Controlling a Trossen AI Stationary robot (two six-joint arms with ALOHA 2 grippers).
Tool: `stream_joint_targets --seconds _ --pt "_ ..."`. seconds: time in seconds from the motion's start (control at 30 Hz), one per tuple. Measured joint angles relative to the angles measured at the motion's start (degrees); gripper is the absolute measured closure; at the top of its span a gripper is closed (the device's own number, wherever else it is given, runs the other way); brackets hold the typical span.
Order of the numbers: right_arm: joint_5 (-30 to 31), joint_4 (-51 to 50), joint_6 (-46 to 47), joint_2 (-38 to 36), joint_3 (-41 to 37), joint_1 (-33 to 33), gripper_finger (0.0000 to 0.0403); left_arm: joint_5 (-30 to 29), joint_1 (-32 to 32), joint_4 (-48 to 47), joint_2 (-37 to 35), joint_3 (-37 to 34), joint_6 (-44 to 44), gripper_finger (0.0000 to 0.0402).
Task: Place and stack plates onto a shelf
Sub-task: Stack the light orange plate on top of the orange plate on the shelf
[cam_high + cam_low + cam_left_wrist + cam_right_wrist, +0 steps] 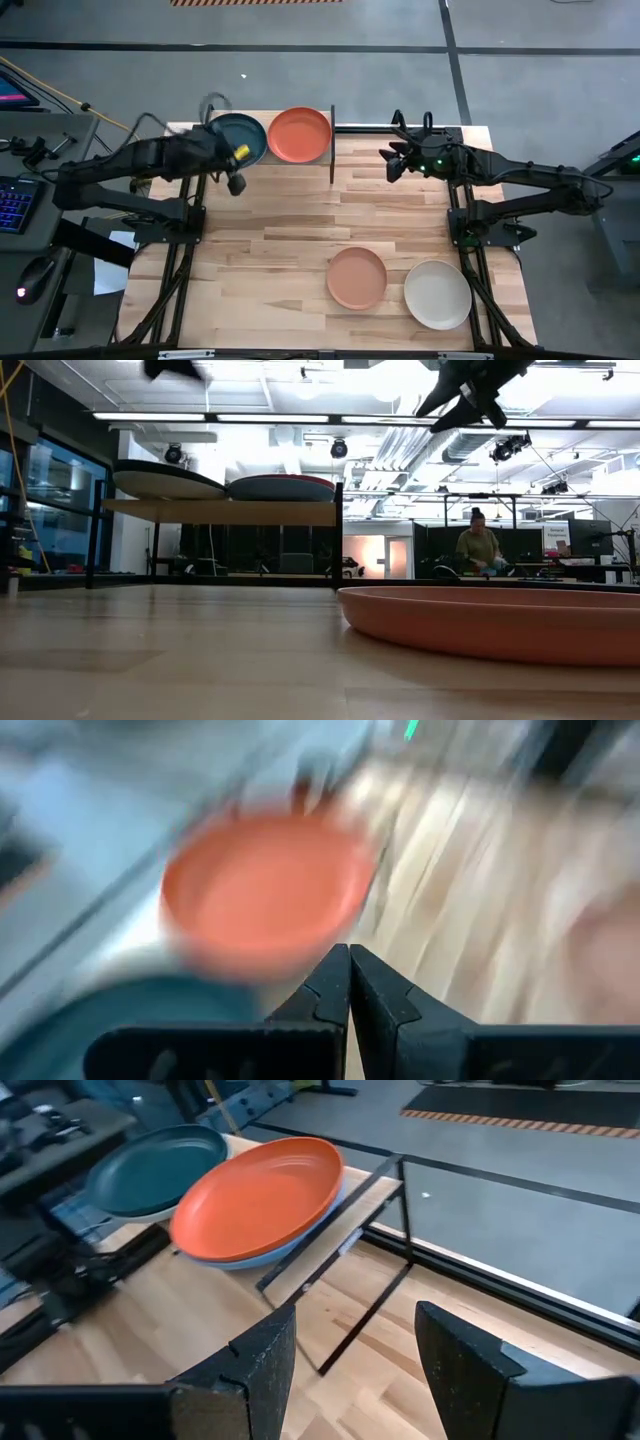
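I see the salmon plate at lower centre: stiff, smooth, probably light; I would pinch its rim. Right gripper stands apart, empty; left gripper together, empty.

Both arms are dark, near black, built of slim jointed links on black metal frames. The left arm carries a yellow marking near its wrist and a dark looping cable above it. The right arm shows a small green light near its wrist and dark cable loops there. The left hand has matte black angular fingers; the right hand has broad, rough-textured black fingers.
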Motion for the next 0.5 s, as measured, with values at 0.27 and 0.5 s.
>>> stream_joint_targets --seconds 0.27,0.5 --pt "-5.89 -0.02 -2.75 -2.8 0.0 0.0 0.0215 15.07 0.07 35.46 -0.83 -7.32 2.54 0.0401" --pt "-8.82 -0.06 -4.59 -2.93 0.0 0.0 0.0215 14.16 0.09 47.98 -0.6 -13.06 1.18 0.0401"
